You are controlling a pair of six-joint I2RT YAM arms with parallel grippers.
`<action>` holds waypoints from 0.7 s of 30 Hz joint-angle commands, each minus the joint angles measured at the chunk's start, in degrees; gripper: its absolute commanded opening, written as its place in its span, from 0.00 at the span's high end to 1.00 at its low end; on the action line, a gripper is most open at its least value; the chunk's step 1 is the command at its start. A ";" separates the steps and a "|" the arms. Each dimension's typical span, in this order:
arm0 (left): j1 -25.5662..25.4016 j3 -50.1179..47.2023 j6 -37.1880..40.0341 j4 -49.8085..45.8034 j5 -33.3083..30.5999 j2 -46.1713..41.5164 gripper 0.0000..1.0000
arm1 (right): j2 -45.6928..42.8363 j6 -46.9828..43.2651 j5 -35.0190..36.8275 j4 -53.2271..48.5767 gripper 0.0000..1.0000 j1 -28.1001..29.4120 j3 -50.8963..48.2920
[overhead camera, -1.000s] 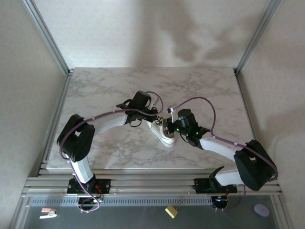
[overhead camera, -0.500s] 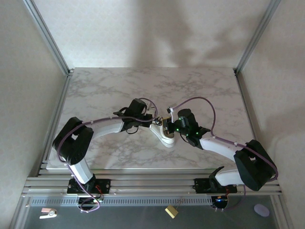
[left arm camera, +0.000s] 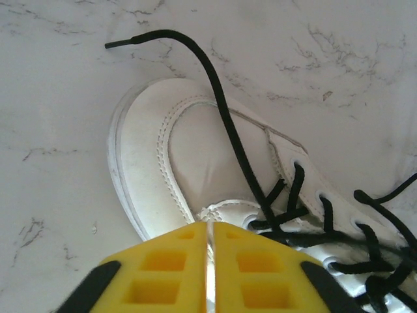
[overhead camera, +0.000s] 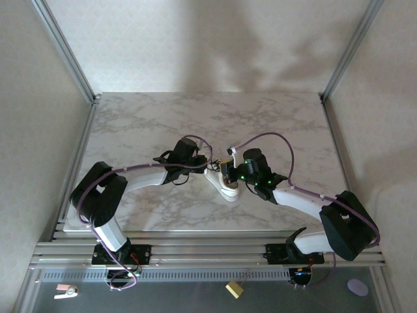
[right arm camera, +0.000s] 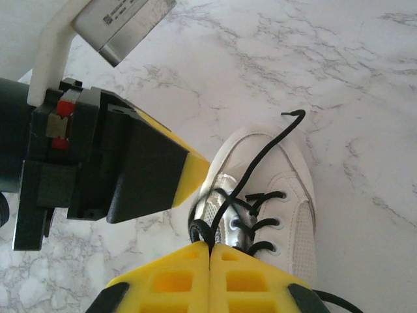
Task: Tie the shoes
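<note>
A small white sneaker (overhead camera: 226, 187) lies mid-table with its toe pointing toward the far left. Its toe (left arm camera: 195, 156) fills the left wrist view, and one loose black lace (left arm camera: 225, 124) runs across it to a free tip on the marble. My left gripper (left arm camera: 210, 225) hovers beside the toe, jaws parted by a thin slit with nothing in it. From the other side, my right gripper (right arm camera: 210, 246) is shut on a black lace (right arm camera: 260, 160) at the eyelets. The left gripper's finger (right arm camera: 192, 173) hangs just left of the shoe (right arm camera: 287, 195). Both grippers (overhead camera: 208, 168) (overhead camera: 225, 172) meet at the shoe.
The white marble tabletop (overhead camera: 150, 124) is bounded by metal frame posts (overhead camera: 65, 52) and beige walls. Aluminium rails (overhead camera: 208, 251) carry both arm bases at the near edge. A small brass object (overhead camera: 233, 289) lies below the rails.
My left arm has moved slightly left and lower, its gripper staying beside the shoe. Its jaws have parted a slit. The right arm has stayed put.
</note>
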 commanded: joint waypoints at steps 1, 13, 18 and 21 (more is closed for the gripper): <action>0.35 0.00 -0.51 1.87 -1.07 -1.06 0.80 | 1.05 -0.96 -2.09 1.78 1.00 -0.16 0.93; -0.21 0.10 -1.89 0.84 2.33 -5.62 0.79 | 2.57 0.40 1.80 -0.13 1.00 -0.15 3.40; -2.87 2.81 -3.12 -3.43 5.39 -2.22 0.85 | 2.49 0.56 2.14 -0.20 1.00 -0.05 3.10; -3.01 4.10 -4.80 -5.37 5.34 0.07 0.87 | 2.35 0.73 2.11 0.02 1.00 -0.16 2.76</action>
